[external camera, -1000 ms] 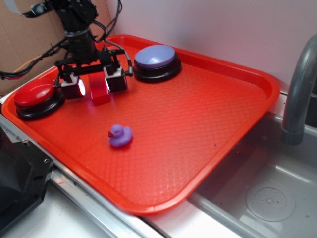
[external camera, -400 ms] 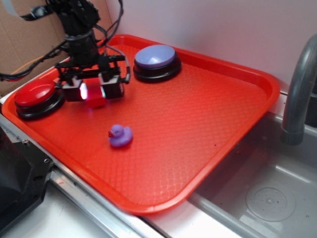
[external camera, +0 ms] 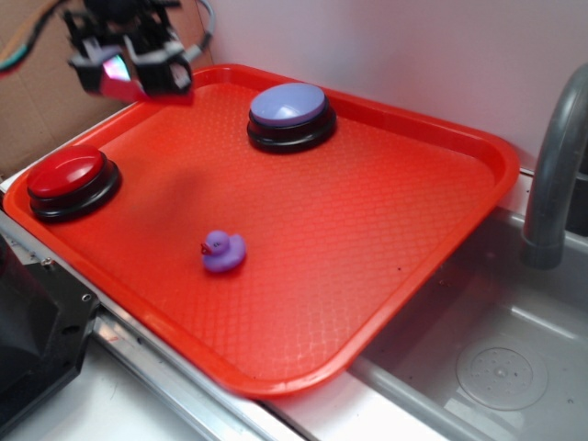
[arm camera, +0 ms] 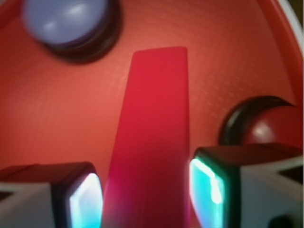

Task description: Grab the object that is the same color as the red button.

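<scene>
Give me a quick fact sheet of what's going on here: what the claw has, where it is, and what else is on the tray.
gripper: raised above the tray's far left corner, shut on the red block
red block: held between the fingers, off the tray
red button: left edge of the tray
lavender button: far side of the tray
purple duck: near the middle of the tray, apart from both buttons
tray: red, beside a metal sink
task stage: block grabbed and lifted
</scene>
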`<state>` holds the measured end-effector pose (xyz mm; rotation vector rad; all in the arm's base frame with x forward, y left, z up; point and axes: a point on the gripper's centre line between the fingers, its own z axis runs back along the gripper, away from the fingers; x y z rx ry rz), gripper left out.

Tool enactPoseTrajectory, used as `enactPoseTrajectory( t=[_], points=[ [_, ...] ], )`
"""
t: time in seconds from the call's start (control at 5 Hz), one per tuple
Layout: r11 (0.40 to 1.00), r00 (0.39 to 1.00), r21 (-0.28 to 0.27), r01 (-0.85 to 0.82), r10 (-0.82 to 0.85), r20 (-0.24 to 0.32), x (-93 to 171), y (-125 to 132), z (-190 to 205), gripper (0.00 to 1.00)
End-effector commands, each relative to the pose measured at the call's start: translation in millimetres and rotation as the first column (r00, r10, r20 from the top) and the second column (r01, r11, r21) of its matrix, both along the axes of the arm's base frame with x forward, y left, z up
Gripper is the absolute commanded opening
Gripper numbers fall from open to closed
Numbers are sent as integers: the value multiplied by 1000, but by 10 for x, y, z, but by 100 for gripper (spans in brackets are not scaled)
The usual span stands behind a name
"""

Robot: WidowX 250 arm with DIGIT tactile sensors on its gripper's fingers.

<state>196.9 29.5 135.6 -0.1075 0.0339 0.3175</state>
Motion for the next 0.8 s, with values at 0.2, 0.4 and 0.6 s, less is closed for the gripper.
enactPoseTrajectory(
  t=[0.2, 0.4, 0.6],
  points=[
    [871, 873, 56, 488, -488, -15, 381, -394, 764, 0],
    [850, 856, 100, 517, -516, -36, 392, -547, 803, 0],
    [851, 857, 95, 516, -514, -45, 362, -557, 782, 0]
  ],
)
